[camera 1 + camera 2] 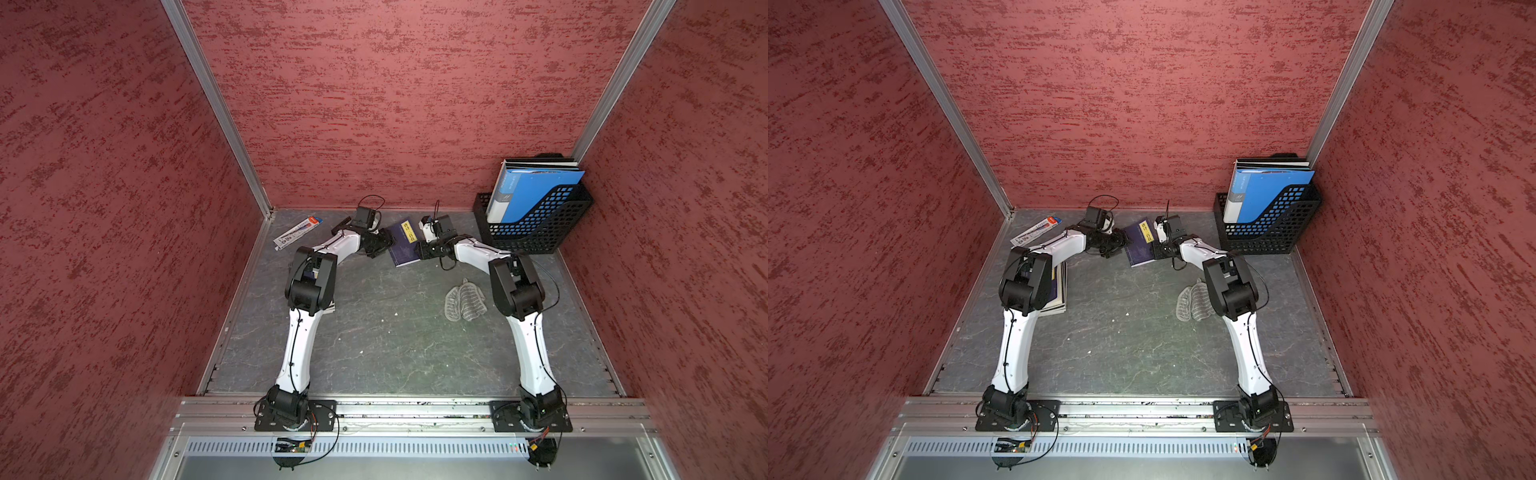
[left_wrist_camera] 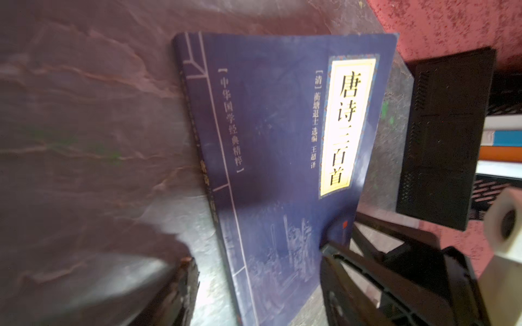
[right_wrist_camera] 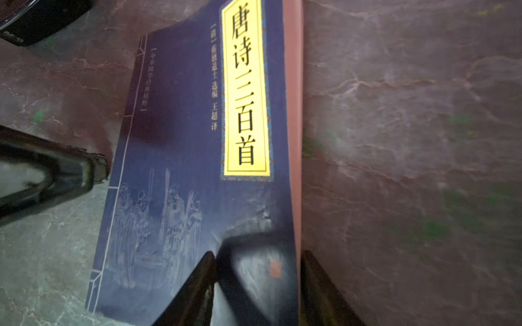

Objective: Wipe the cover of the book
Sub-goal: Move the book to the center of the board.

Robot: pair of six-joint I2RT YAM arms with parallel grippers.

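The book (image 1: 402,246), dark blue with a yellow title label, lies flat at the far middle of the tabletop (image 1: 374,340). The left claw (image 1: 387,245) stands open at its spine edge, and the right claw (image 1: 420,251) is open astride its page edge. This looks like a steadying step: light, even nudges should square the book without buckling the cover. Only the top views show the cloth (image 1: 464,300), lying apart, nearer on the right; both wrist views show a left fingertip (image 3: 96,169) just beside the spine
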